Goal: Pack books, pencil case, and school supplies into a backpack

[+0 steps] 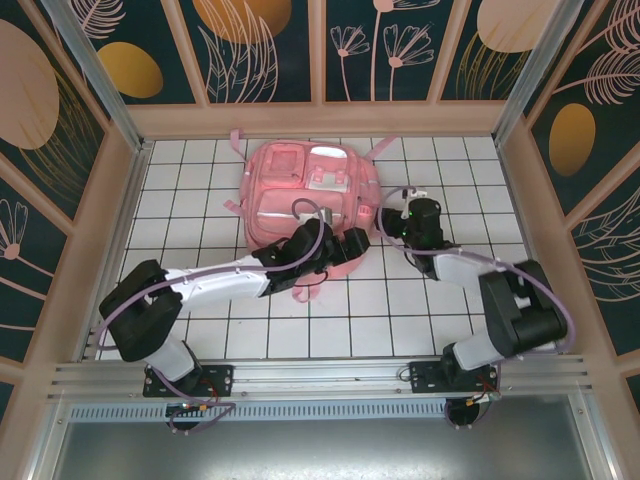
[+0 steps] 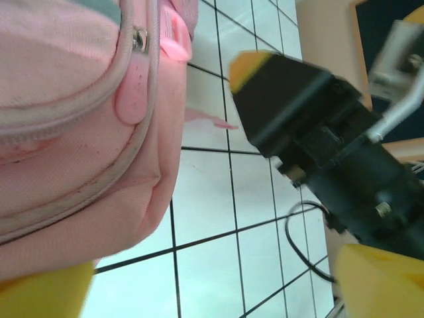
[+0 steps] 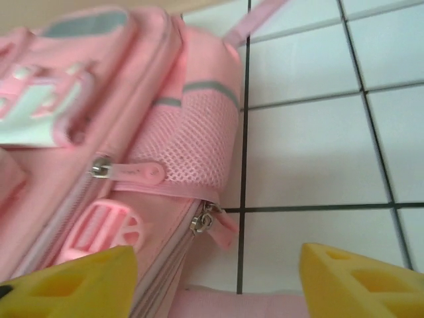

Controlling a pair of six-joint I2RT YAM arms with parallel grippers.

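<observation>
The pink backpack [image 1: 305, 200] lies flat at the middle back of the tiled table, its zippers drawn closed. My left gripper [image 1: 348, 250] is at its near right corner, open, with bare tile between the fingertips [image 2: 218, 291] and the pack's side [image 2: 73, 146] to the left. My right gripper [image 1: 397, 220] hangs beside the pack's right side, open. In the right wrist view the gripper [image 3: 218, 285] straddles a pink zipper pull [image 3: 215, 224] without touching it, beside the mesh side pocket [image 3: 192, 146]. Books, pencil case and school supplies are out of view.
The white tiled table [image 1: 330, 320] is boxed in by wood-framed walls [image 1: 320, 118] at the back and both sides. The two grippers are close together; one of the right gripper's fingers [image 2: 291, 99] shows large in the left wrist view. A pink strap [image 1: 385, 148] trails from the pack's far right.
</observation>
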